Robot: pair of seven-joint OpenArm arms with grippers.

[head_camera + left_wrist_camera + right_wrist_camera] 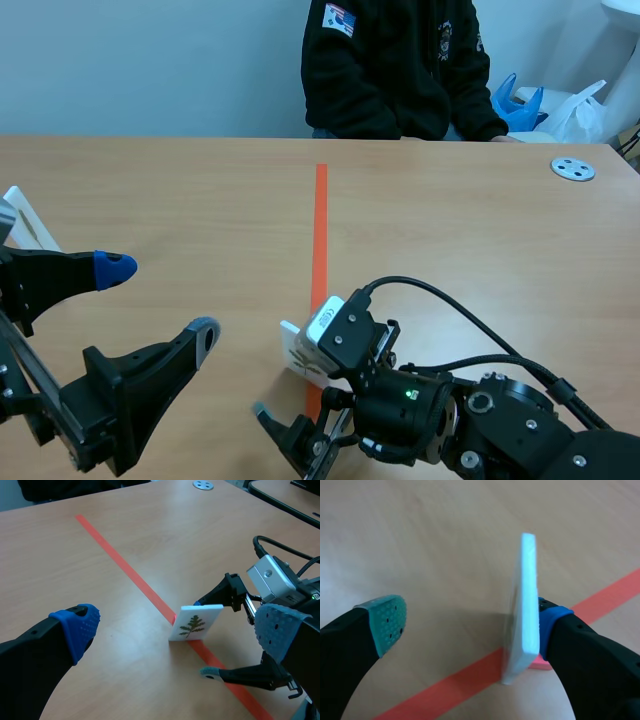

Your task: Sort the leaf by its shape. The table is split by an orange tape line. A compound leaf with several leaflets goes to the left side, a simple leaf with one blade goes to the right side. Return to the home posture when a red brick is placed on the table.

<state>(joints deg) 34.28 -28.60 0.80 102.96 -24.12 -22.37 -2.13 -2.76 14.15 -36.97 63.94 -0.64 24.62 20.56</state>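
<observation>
Leaf card (196,622) on edge, face twd L hand (160,300), leaning on R hand (467,622).

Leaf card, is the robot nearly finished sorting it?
Not yet. Done: nothing; the leaf card stands tilted on the orange tape line, on neither side. In hand: the right gripper is open around it, one pad touching its back. The left gripper hovers open. Left: grip it and move it, probably leftward, since the leaf seems to have several leaflets. No red brick shows.
</observation>
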